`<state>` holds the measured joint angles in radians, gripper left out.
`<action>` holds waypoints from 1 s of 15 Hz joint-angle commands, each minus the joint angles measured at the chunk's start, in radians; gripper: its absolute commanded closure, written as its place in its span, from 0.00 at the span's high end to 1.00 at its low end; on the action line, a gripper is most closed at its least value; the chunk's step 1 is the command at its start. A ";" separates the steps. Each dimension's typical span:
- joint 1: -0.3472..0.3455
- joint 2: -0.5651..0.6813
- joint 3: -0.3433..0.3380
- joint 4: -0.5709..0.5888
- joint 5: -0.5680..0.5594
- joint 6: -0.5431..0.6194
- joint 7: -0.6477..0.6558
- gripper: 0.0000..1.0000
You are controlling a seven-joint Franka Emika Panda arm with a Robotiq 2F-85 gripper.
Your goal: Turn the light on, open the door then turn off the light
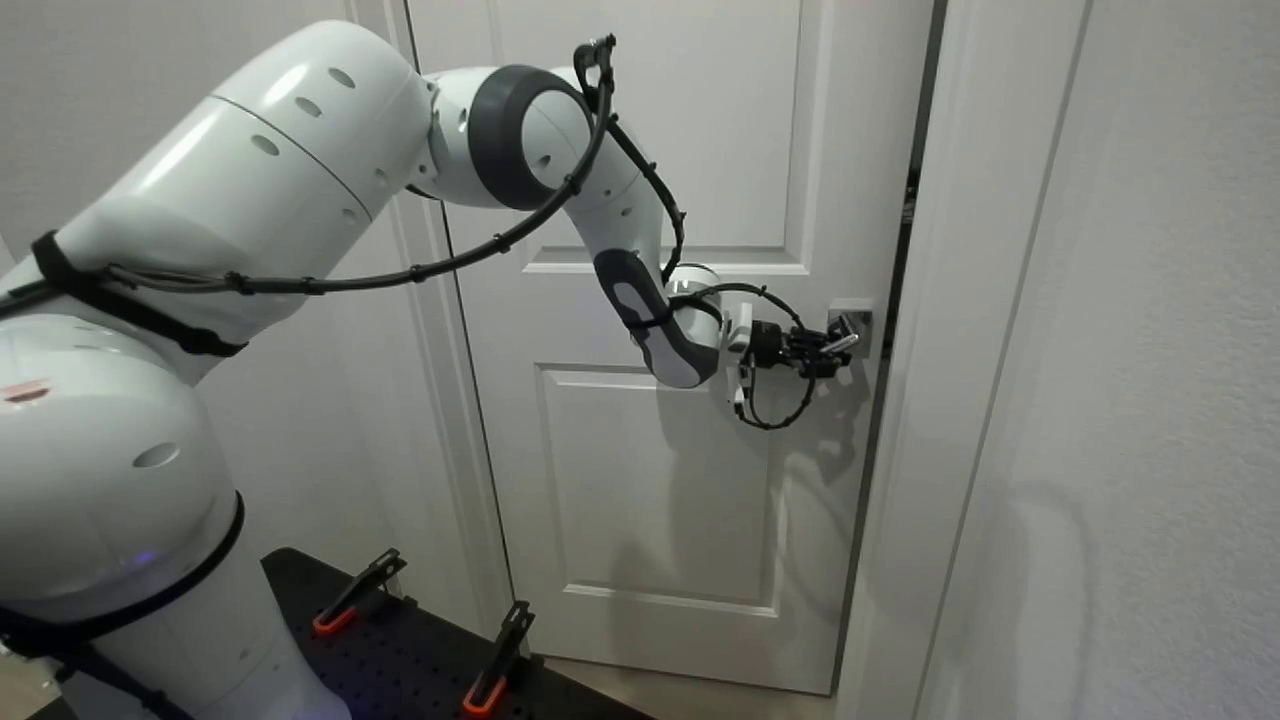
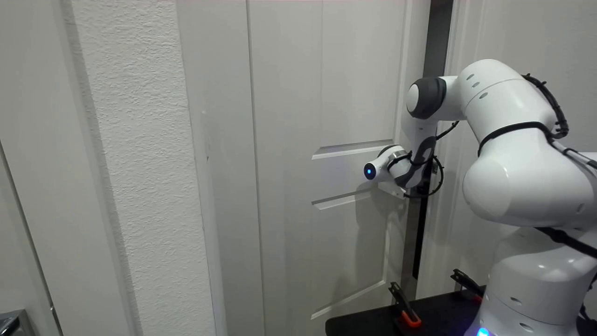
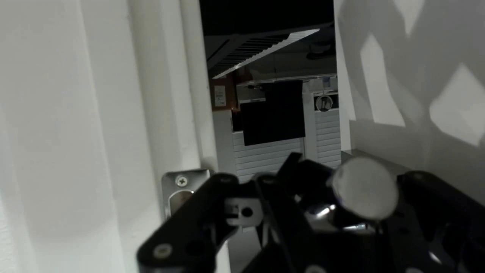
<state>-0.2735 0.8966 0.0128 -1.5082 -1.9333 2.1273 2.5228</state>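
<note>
In an exterior view: door (image 1: 640,460) at centre, ajar along its 3 o'clock edge; gripper (image 1: 833,356) at 3, at the handle (image 1: 862,328); in an exterior view: arm (image 2: 508,163) at 3 o'clock, gripper mostly hidden; wrist view: strike plate (image 3: 172,182) at 8 o'clock; gripper spread or pinching, cannot tell.

Gap (image 1: 905,222) btwn door (image 1: 620,470) & frame (image 1: 945,400) (narrow).
</note>
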 commanded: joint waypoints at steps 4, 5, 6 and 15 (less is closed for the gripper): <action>0.055 -0.026 -0.028 0.054 0.058 0.004 -0.004 0.01; 0.057 -0.027 -0.029 0.055 0.061 0.006 -0.004 0.01; 0.057 -0.027 -0.030 0.056 0.065 0.009 -0.004 0.01; 0.083 -0.059 -0.036 0.073 0.123 0.015 -0.009 0.75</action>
<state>-0.2329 0.8868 -0.0001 -1.4443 -1.8428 2.1558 2.5183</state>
